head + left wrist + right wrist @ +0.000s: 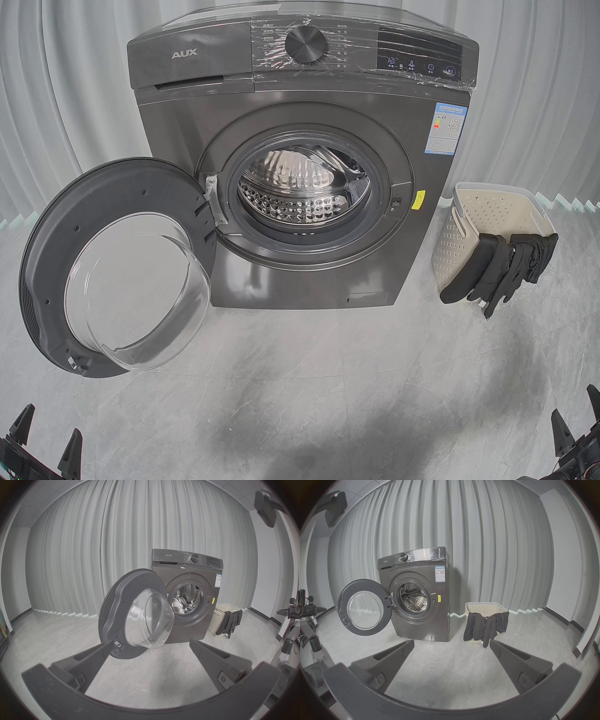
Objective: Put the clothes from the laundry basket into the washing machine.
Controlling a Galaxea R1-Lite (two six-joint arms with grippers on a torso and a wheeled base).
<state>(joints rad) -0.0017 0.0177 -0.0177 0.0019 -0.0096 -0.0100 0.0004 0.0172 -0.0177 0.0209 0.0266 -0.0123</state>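
A grey front-loading washing machine [300, 156] stands ahead, its round door [112, 269] swung open to the left and its steel drum [303, 187] showing no clothes. To its right sits a cream laundry basket [481, 212] with black clothes [500, 265] draped over its front rim. My left gripper [47, 434] is low at the near left, open and holding nothing. My right gripper [578, 415] is low at the near right, also open and holding nothing. Both are well short of the machine [187, 595] and the basket [484, 608].
Pale tiled floor [325, 387] stretches between me and the machine. Grey curtains [62, 94] hang behind. The open door [134, 614] juts out over the floor on the left side. Some equipment [289, 627] stands off to the side of the room.
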